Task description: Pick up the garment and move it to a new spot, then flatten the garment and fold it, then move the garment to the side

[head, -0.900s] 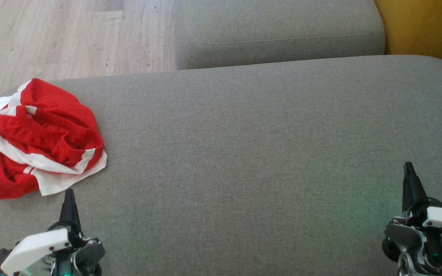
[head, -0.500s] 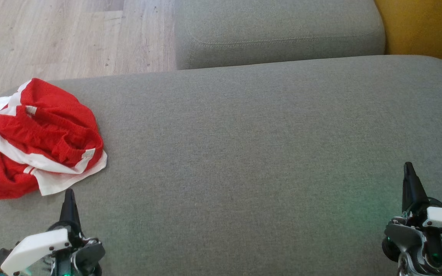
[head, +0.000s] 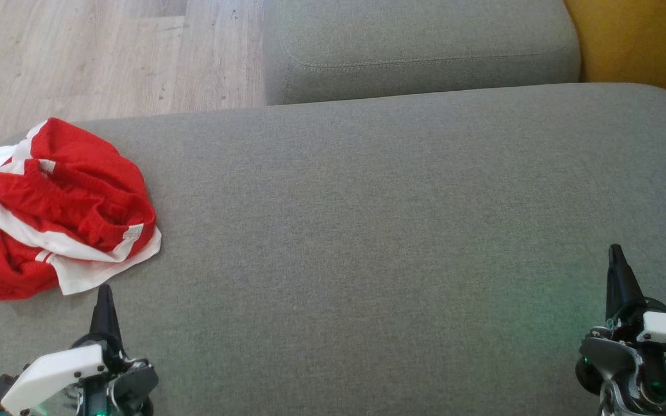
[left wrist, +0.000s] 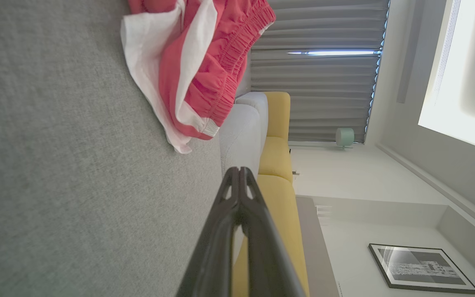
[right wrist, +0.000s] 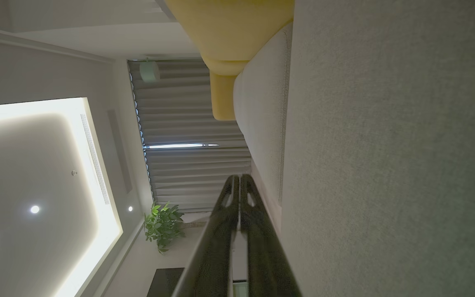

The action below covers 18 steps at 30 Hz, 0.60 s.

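While the red-and-white shorts lie ungrasped, pickup is pending. The left gripper beside them, closed like the right gripper, must be opened.

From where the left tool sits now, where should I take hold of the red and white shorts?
Probably the bunched elastic waistband of the shorts: it stands up as a ridge farther from the shut left tool than the hem. Open and come down from the near right side; the white hem lies flat on the sofa cushion.
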Available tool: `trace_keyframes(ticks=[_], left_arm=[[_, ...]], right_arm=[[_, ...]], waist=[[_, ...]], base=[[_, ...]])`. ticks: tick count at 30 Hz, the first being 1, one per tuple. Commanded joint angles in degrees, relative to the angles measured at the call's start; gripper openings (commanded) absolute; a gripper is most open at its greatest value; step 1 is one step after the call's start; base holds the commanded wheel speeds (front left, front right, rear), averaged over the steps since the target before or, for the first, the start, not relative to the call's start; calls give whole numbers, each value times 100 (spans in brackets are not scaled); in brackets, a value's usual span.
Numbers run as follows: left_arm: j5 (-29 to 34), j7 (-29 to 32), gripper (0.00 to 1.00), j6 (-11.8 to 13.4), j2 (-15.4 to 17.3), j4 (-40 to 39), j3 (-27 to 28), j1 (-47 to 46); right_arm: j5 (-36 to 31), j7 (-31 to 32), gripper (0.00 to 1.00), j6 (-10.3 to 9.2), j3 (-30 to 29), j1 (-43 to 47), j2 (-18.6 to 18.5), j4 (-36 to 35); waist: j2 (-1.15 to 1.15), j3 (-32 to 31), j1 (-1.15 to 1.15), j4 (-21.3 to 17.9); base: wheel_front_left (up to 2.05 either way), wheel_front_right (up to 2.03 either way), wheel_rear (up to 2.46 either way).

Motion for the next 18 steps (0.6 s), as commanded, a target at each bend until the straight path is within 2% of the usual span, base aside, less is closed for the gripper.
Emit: trace_keyframes(ticks=[1,18], left_arm=[[52,42,0,-37,47,-184,185,-296],[52,42,0,-37,47,-184,184,-296]], right_arm=[[-16,33,0,78,121,-296,-31,-204],[-16,33,0,78,121,-296,-31,-204]], waist=[[0,0,0,0],[0,0,0,0]], base=[[0,0,0],[0,0,0]])
